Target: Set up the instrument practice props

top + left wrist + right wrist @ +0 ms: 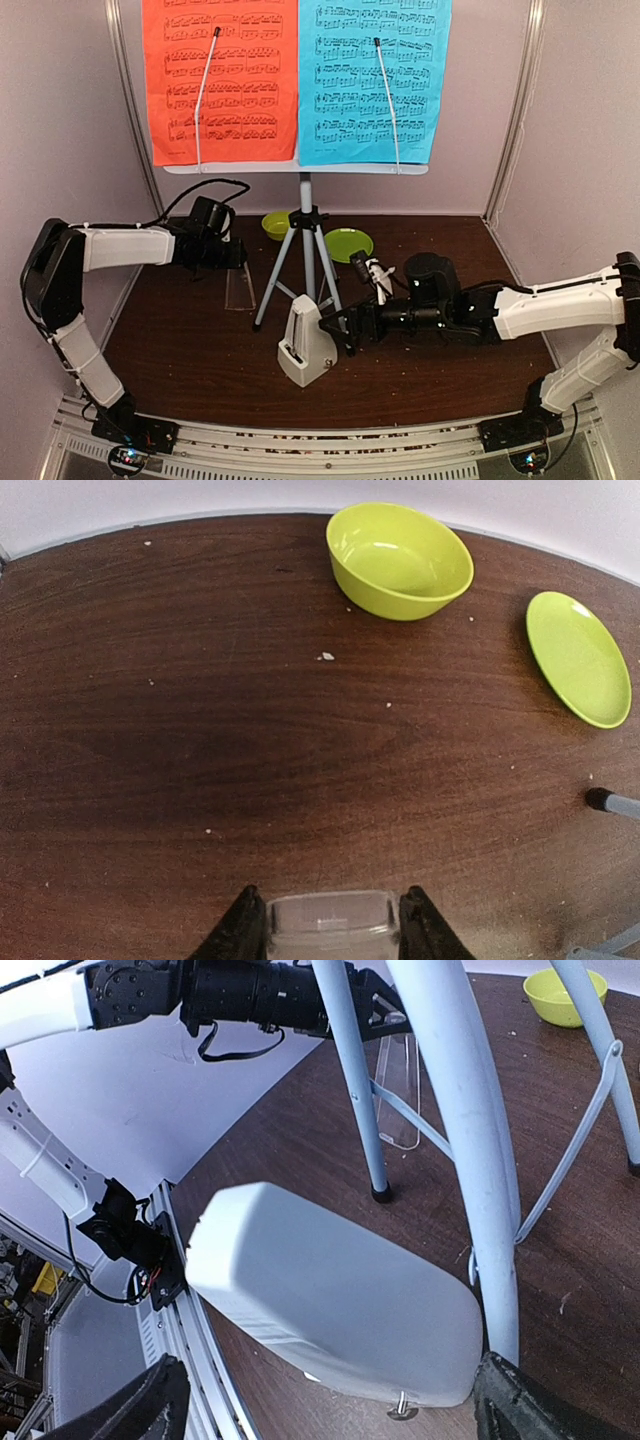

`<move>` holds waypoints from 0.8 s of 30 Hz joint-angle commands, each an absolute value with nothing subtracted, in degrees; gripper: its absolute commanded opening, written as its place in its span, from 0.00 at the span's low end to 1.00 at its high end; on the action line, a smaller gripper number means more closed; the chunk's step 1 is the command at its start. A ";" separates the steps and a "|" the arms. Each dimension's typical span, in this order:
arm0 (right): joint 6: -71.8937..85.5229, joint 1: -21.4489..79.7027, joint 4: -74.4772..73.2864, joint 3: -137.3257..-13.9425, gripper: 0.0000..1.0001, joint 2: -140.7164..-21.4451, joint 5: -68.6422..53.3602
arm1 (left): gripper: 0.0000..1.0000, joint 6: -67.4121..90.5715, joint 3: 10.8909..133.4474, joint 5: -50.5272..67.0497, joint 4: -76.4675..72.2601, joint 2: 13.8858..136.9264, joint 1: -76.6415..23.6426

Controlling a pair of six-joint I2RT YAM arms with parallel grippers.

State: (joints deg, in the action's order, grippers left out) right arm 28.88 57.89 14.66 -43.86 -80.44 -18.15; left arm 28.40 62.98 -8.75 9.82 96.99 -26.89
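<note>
You have one of each prop except the sheets, of which there are two: a red sheet [220, 80] and a blue sheet [375, 80], side by side on the one desk [300, 169], each under a wire arm. The desk sits atop the one tripod [303, 240], whose three legs stand on the table [200, 730]. The one metronome [303, 350] stands upright at the front, just beside a tripod leg; you cannot tell whether they touch. One bowl [276, 225] and one plate [348, 243] lie behind the tripod.

Only your top view shows the sheets and desk. Your left wrist view shows the bowl and plate apart, one tripod foot at its right edge, and no metronome. There the left gripper [333, 925] has its fingers clamped on one clear plastic piece [398, 1100], which the right wrist view shows hanging above the table. Your right wrist view alone shows the right gripper [335, 1400] with fingers spread wide, one on each side of the metronome, neither pressing on it.
</note>
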 commanded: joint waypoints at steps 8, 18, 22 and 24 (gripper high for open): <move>29.61 58.41 14.81 -38.26 1.00 -78.04 -15.14 | 0.81 28.15 62.77 -8.98 9.25 92.28 -26.20; 30.45 61.96 13.33 -37.89 0.71 -81.05 -8.92 | 0.66 23.59 35.02 -0.57 -10.36 69.57 -29.69; 30.45 63.80 12.69 -39.48 0.54 -83.20 -6.73 | 0.50 23.04 24.95 -0.86 -18.10 64.15 -35.66; 30.76 64.35 13.23 -40.28 0.48 -84.56 -6.37 | 0.46 22.91 23.26 -1.88 -19.03 63.83 -38.68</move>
